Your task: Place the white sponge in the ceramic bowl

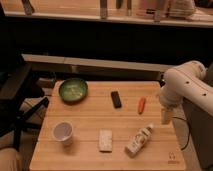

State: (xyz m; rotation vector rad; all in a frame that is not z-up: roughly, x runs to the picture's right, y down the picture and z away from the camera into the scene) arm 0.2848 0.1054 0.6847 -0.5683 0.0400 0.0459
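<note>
**Sponge lies left of the hand, past the bottle**

Item 1, gripper (166,120): we find it hanging at the right edge of the table (90,116), pointing down, open and holding nothing.

Item 2, white sponge (105,140): it lies flat near the front edge, about mid-table, well to the left of the gripper and a little nearer. Its long axis runs near to far, so we judge a grasp across the short sides to fit best.

Item 3, pale bottle (139,141): it lies tilted just right of the sponge, between sponge and gripper. We count it the main obstacle on a straight reach.

Item 4, bowl (73,90): green, at the far left of the table, well apart from the sponge.

Item 5, white cup (63,132): upright, left of the sponge, well left of the line from sponge to bowl.

Item 6, black bar (116,99) and small orange piece (142,104): both lie farther back, mid-table to the right, clear of that line.
</note>
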